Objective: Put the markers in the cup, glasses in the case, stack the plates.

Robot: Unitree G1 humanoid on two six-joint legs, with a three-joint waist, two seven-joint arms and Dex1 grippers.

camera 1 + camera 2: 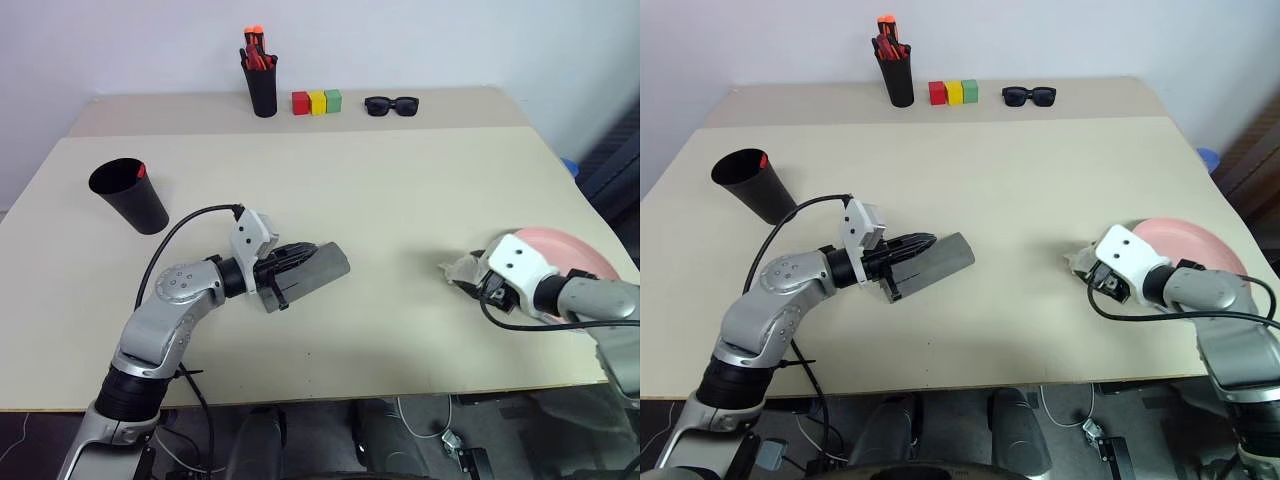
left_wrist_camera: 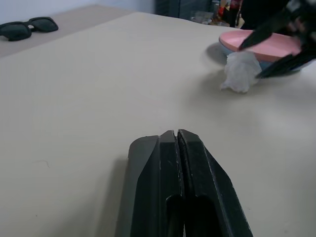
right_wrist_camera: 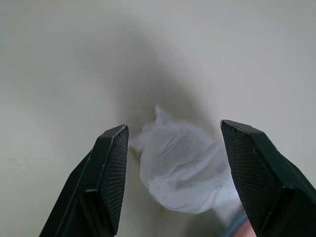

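Most of the task is looking done. The wide, tapered matte black plastic cup (image 1: 130, 195) is standing near the table's left edge with a red tip showing at its rim, probably one of the markers, though the inside is too dark to count them. The grey rectangular hard-shell glasses case (image 1: 312, 271) is lying shut at mid-table, but the black sunglasses are still out in the open at the back of the table. The left gripper (image 1: 924, 243) is held just above the case with its smooth black fingers (image 2: 170, 182) pressed together, holding nothing. At the right edge, the round pink plastic plate (image 1: 1193, 246) is sitting on top of a light blue one, whose rim is peeking out beneath it in the left wrist view.

The right gripper (image 3: 173, 170) is hovering with its textured fingers spread apart over a crumpled, soft white wad of tissue or thin plastic (image 3: 180, 160) lying just beside the plates. Picking up the wad and putting the sunglasses in the case appear to be left.
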